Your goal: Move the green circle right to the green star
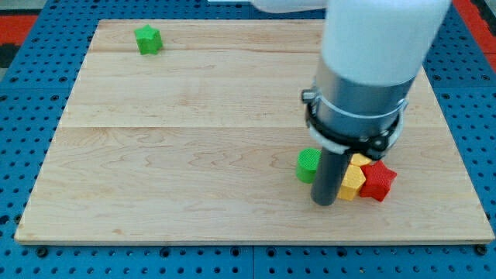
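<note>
Green circle (308,165) touches my tip (324,203) on its left; green star (147,39) far upper left. No claw, just rod.

A fat white cylinder fills the upper part of the arm, smooth and glossy. Below it sits a grey metal collar, ringed by a thin black cable or clamp band. Out of that drops the straight dark rod, matte charcoal, ending in my tip (324,203), blunt and flat.
</note>
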Robot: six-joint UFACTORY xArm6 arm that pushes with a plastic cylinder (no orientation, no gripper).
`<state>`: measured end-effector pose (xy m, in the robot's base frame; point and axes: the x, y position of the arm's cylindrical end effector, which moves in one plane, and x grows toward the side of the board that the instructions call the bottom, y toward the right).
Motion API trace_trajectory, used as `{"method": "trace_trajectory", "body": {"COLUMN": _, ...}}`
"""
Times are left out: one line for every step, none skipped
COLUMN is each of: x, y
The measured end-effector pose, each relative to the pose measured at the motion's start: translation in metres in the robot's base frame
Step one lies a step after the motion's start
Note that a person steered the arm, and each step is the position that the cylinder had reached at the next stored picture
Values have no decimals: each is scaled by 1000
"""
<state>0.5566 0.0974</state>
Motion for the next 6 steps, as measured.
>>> {"method": "trace_trajectory", "body": {"x": -11, "y": -3}}
{"method": "trace_trajectory", "body": {"x": -55, "y": -5}}
{"method": "trace_trajectory", "body": {"x": -87, "y": -53}}
{"method": "trace_trajectory", "body": {"x": -132, "y": -77}}
{"method": "trace_trajectory", "body": {"x": -186, "y": -118}}
{"method": "trace_trajectory", "body": {"x": -234, "y": -141}}
